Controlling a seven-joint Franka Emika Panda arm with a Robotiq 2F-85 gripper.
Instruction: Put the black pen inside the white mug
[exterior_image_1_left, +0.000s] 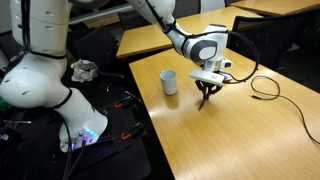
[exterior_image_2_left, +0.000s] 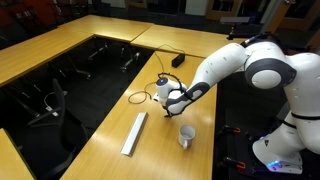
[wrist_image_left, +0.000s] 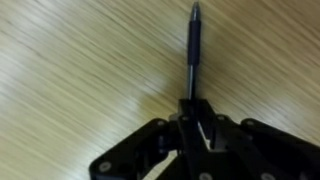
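Wrist view now: my claw is pinched in tight on the black pen, the fingers pressing on its near end. The rest of the slim shaft sticks straight out ahead of me over the wood grain of the desk, tip pointing away. So the pen is in my grip, not in the cup; how high it rides above the surface I can't judge from here. In an exterior view my claw hangs low over the desk, and the white mug stands upright just beside it, close but apart, with nothing of mine over its mouth. The pen itself shows as a thin dark stick below my fingers from that angle. A black cable loops on the desk on my other side. From the opposite exterior view, my claw points down between the mug and a long grey bar lying flat on the desk.
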